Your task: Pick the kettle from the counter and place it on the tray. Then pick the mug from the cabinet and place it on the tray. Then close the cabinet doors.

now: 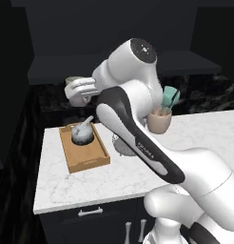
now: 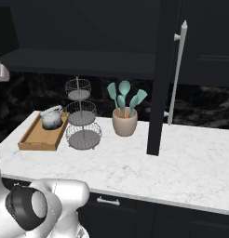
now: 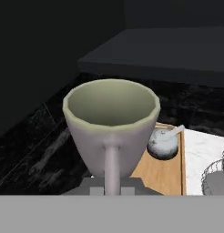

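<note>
1. One kettle's already parked: the small squat grey metallic kettle [image 1: 82, 134] sits inside the light-brown wooden tray with the raised rim [image 1: 90, 159], toward the tray's far end, spout pointing roughly to 1 o'clock in my left base view. From the right base camera it's the same story, kettle [image 2: 51, 118] on the tray [image 2: 36, 141] at the left end of the white marble-patterned counter [image 2: 191, 162].

2. My gripper [image 1: 71, 90] is up above the tray's far end, in front of the dark shelf [image 1: 62, 69] of the near-black upper cabinet [image 1: 90, 28]. The fingers are pinched together on the handle of the small pale cream-green mug [image 3: 111, 123]. In the hand view the handle runs straight down to 6 o'clock from the mug's body, and the mug stands upright with its mouth open toward the camera.

3. In the hand view the kettle and tray sit at about 4 o'clock from the mug, lower down, so the mug is in the air and clear of the tray.

4. Other stuff on the counter: a three-tier wire basket stand [image 2: 81, 121] just beside the tray at its 3 o'clock, then a tan crock full of teal spatulas [image 2: 124, 120] next to that.

5. One tall dark panelled cabinet door with a long silver handle [image 2: 178, 69] is swung open, edge-on over the counter at 3 o'clock from the crock.
</note>
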{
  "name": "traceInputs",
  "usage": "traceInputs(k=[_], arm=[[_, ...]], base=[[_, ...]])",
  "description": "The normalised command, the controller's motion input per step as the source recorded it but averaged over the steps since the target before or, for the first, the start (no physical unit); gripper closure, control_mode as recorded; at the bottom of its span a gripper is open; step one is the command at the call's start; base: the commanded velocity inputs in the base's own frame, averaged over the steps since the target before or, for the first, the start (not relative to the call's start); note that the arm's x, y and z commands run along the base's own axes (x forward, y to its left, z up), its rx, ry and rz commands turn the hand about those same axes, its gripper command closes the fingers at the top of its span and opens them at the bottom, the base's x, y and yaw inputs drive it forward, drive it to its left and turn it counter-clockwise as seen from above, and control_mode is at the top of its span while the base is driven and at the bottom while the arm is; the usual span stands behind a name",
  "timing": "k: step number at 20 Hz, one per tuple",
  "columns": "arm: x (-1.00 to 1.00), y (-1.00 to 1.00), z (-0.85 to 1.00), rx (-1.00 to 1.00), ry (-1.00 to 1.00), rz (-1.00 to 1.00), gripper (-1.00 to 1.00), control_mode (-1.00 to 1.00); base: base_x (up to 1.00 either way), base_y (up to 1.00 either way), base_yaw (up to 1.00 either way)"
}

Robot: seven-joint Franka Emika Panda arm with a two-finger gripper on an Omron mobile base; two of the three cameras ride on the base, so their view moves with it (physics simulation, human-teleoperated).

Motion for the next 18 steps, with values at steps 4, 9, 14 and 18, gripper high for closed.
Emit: traceInputs(k=[4,9,14,18], arm=[[-0.14,-0.21,-0.44,0.0,0.0,0.2,1.0,-1.0],[0.0,-0.18,-0.58,-0.09,0.0,0.09,1.0,-1.0],[0.0,-0.04,-0.66,-0.15,-0.01,0.01,1.0,-1.0],[0.18,0.0,-0.57,-0.18,-0.04,0.0,1.0,-1.0]], base=[[0.0,0.0,0.0],[0.0,0.0,0.0],[0.0,0.0,0.0],[0.0,0.0,0.0]])
